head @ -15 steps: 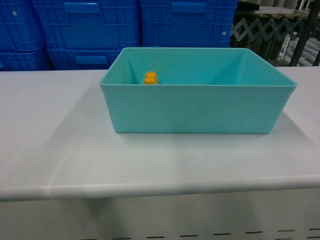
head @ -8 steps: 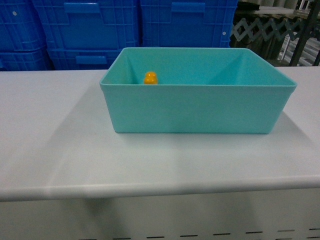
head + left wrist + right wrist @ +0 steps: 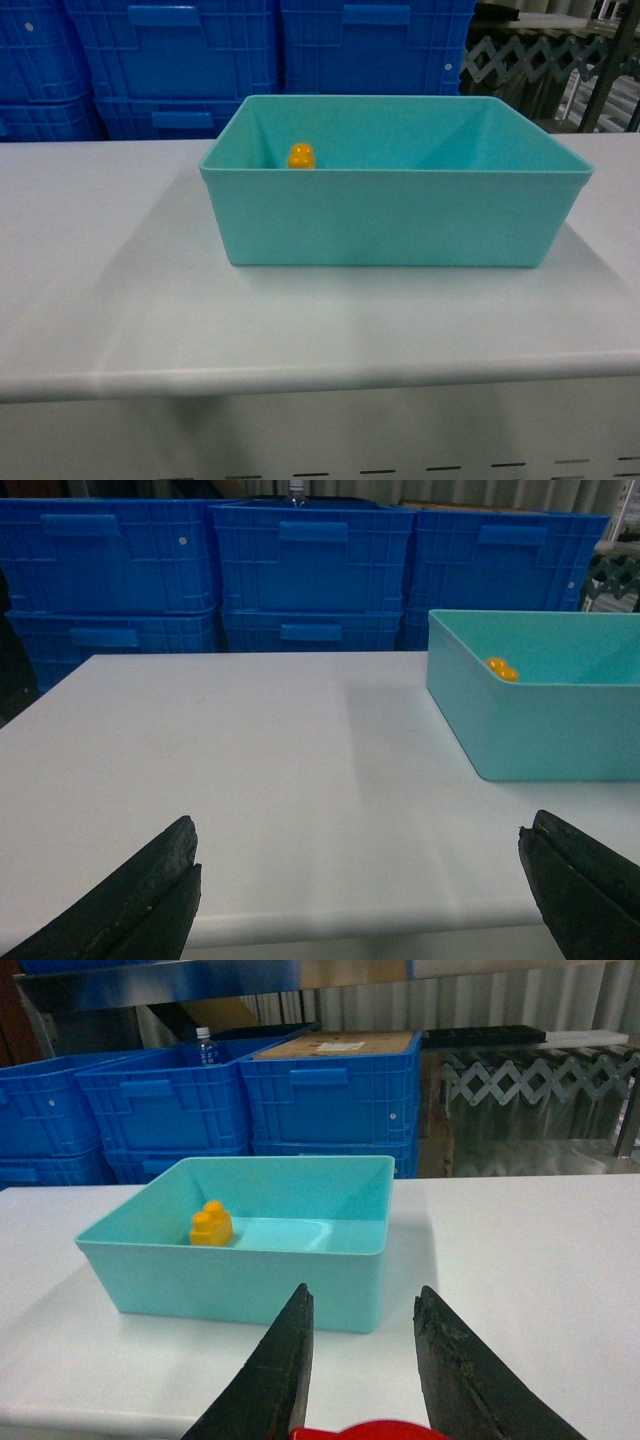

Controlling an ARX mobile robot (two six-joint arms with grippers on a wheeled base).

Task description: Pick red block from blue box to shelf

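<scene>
The blue box [image 3: 390, 215] stands on the white table [image 3: 100, 300], and no gripper shows in the head view. In the right wrist view the red block [image 3: 360, 1430] peeks up between the bases of my right gripper's [image 3: 364, 1290] fingers, which are shut on it, on the near side of the box [image 3: 240, 1275] and outside it. My left gripper [image 3: 360, 825] hangs wide open over the table's front edge, left of the box [image 3: 540, 730], holding nothing. I cannot make out the shelf clearly in any view.
An orange-yellow brick [image 3: 211, 1226] lies inside the box near its left wall. Dark blue ribbed crates [image 3: 250, 60] are stacked behind the table. A grey folding lattice barrier [image 3: 530, 1080] stands at the back right.
</scene>
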